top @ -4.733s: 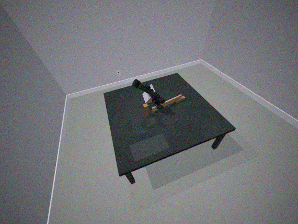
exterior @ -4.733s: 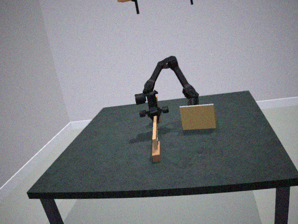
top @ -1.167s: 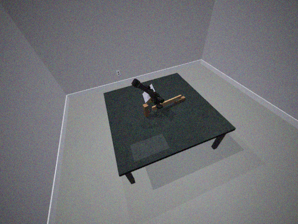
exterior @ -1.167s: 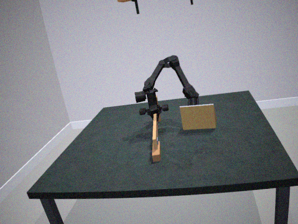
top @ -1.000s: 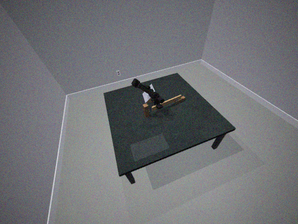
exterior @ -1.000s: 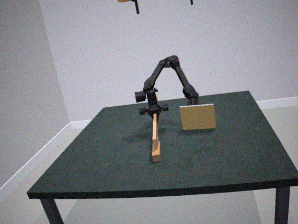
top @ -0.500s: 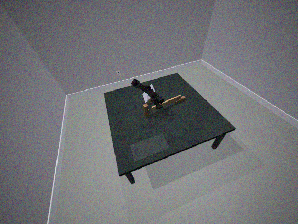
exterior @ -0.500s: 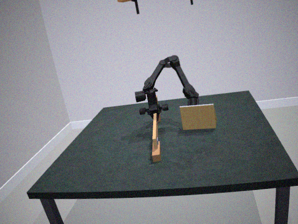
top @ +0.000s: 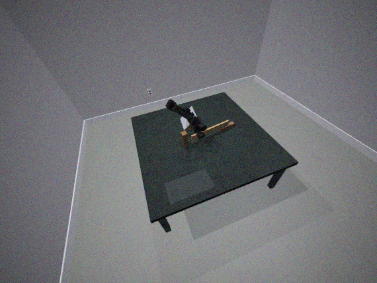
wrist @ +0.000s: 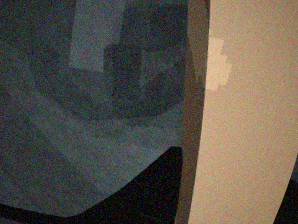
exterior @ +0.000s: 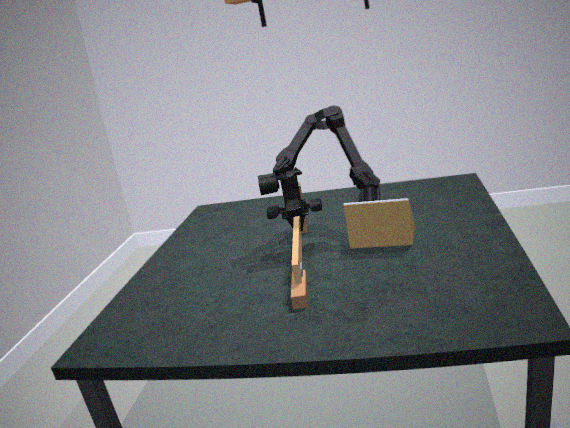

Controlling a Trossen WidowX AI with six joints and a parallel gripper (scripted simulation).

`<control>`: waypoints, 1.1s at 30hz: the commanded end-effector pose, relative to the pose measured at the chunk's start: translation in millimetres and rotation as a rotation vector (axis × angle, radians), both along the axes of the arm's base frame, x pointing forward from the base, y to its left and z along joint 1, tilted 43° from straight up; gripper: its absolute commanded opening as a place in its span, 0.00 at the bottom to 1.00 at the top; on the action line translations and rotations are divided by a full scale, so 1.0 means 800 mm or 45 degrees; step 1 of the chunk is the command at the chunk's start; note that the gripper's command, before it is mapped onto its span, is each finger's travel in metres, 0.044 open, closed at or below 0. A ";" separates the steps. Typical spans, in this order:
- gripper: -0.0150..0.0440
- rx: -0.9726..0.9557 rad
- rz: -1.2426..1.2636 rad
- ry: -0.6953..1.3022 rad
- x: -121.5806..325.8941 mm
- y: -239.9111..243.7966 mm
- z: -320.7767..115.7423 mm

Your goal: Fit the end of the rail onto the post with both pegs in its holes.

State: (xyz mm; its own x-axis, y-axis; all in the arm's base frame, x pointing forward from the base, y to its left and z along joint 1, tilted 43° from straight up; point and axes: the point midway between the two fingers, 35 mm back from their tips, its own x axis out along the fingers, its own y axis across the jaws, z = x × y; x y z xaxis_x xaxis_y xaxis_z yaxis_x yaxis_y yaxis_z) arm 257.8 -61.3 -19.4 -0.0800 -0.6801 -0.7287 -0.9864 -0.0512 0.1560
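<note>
The long wooden rail [top: 217, 127] [exterior: 296, 250] [wrist: 245, 125] stands on edge, its near part off the table. My gripper [top: 201, 135] [exterior: 297, 223] is shut on it near the post end; the rail fills the right of the wrist view. The short wooden post [top: 185, 140] stands upright just beyond the rail's near end, with a narrow gap seeming to show between them in the top view. The pegs and holes cannot be made out. The rail's far end is over the low footboard block [top: 232, 124] [exterior: 299, 299]; whether it sits fully in the bracket cannot be told.
A tilted panel [top: 188, 118] [exterior: 380, 224], white on one face and tan on the other, stands beside the rail, close to the arm's base. The arm arches above the dark table [top: 245, 155] [exterior: 200, 325]. A pale rectangle [top: 189, 186] shows on the table toward the top camera.
</note>
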 end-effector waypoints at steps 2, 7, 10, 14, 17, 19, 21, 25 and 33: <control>0.25 0.000 0.009 -0.010 0.004 0.000 0.004; 0.25 0.000 0.009 -0.010 0.004 -0.002 0.006; 0.25 0.000 0.009 -0.010 0.005 -0.002 0.007; 0.25 0.000 0.009 -0.010 0.005 -0.003 0.008; 0.25 0.000 0.009 -0.010 0.005 -0.004 0.009; 0.25 0.000 0.009 -0.010 0.005 -0.004 0.010; 0.25 0.000 0.009 -0.010 0.005 -0.004 0.010; 0.25 0.000 0.009 -0.010 0.006 -0.006 0.012; 0.25 0.000 0.009 -0.010 0.006 -0.008 0.013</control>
